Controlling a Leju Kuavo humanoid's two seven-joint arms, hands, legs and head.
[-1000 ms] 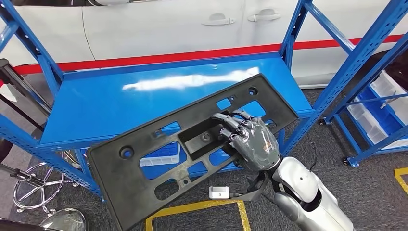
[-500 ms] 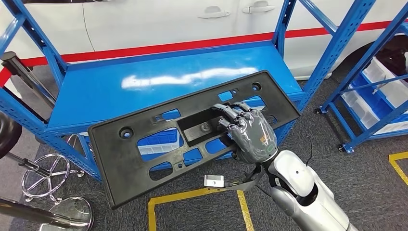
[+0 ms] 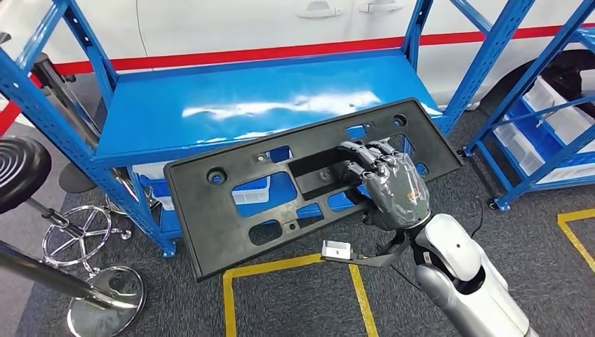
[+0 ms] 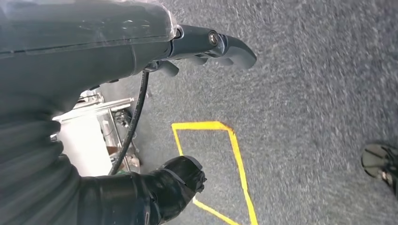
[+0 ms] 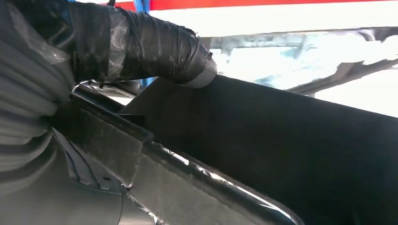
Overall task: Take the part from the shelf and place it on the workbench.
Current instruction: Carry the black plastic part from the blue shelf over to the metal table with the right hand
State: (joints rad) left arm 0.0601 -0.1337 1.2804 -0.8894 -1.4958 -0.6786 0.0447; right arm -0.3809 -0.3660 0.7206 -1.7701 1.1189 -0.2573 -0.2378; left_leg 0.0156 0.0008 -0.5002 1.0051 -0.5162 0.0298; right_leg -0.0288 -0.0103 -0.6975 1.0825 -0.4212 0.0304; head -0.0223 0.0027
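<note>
Gripping the long flat black plastic panel with cut-outs through its central recess, the right hand carries it tilted, clear of the blue steel shelf, probably for balance; left hand hangs empty, fingers loose.

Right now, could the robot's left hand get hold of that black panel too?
Probably not without a big move: the left hand hangs low over the grey floor, while the right hand holds the black panel up by the shelf.
</note>
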